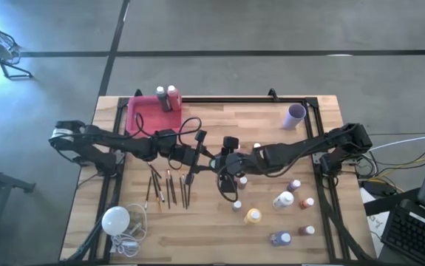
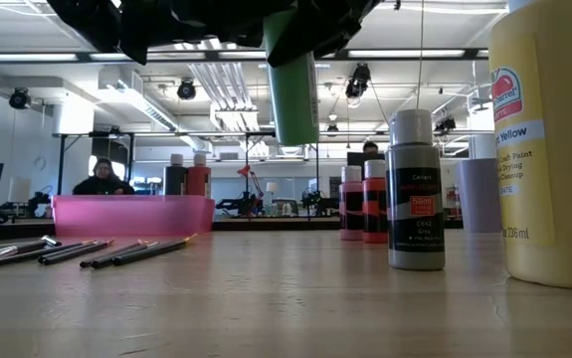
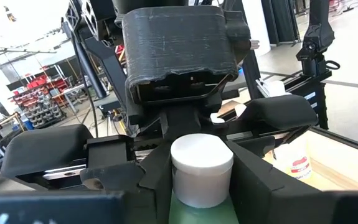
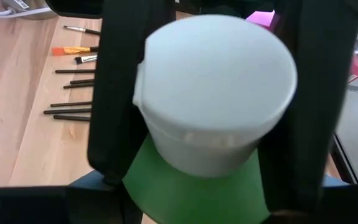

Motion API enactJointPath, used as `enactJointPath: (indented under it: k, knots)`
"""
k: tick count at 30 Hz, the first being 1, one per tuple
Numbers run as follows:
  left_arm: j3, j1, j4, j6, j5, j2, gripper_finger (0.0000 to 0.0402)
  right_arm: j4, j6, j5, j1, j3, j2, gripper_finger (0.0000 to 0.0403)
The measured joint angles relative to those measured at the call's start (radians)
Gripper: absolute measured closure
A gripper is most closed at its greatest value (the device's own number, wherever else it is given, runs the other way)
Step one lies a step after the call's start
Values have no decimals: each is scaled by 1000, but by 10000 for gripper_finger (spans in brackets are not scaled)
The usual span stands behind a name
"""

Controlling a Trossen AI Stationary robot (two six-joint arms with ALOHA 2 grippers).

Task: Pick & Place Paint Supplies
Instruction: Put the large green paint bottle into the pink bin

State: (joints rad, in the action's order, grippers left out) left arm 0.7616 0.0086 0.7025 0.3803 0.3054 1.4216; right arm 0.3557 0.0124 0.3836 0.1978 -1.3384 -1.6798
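Both arms reach inward and meet over the middle of the table (image 1: pixel 323 236). The right tool (image 4: pixel 213 124) grips the green bottle (image 2: pixel 293 99) in mid-air. The left tool (image 3: pixel 200 180) brackets its white cap; whether it clamps is unclear. The bottle's lower body is hidden in the wrist views.

green bottle (image 2: pixel 293 94), white cap (image 4: pixel 213 87), pink tray (image 2: pixel 131 215)

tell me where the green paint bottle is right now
The green paint bottle hangs above mid-table, between both grippers, right of the paintbrushes.
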Motion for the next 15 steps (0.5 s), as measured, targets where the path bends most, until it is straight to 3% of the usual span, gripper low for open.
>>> enactJointPath:
  k: [8, 15]
  knots:
    - [0, 0, -6, -8, -8, -1, 273, 0, -3, 0, 0, 0, 0, 197]
    - [0, 0, -20, -11, -13, -2, 276, 1, -18, 0, 0, 1, 0, 167]
